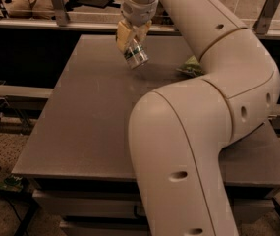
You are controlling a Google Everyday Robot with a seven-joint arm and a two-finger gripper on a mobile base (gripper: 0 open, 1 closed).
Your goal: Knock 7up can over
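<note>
The gripper (131, 43) is up near the back of the table (85, 117), a bit left of the middle. Its two pale yellow fingers (123, 35) point down. They are opening around the 7up can (136, 57), one on each side of it. The top part of the can is tucked between them.

The can is not standing up straight. It leans, and its shiny silver end points down and to the right. You can see a bit of green on its side. It looks like it is just above the gray table top, but I cannot tell for sure if its low end touches the table. A soft dark shadow lies on the table just to the right of it.

The white wrist goes up from the gripper to the top edge of the view. The big white arm (228, 77) bends down on the right and fills the front.

A green chip bag (192, 66) lies on the table to the right of the can, apart from it. The arm hides part of it.

Behind the table is a long rail (26, 23). On the speckled floor at the lower left lies a small green board (11, 183).
</note>
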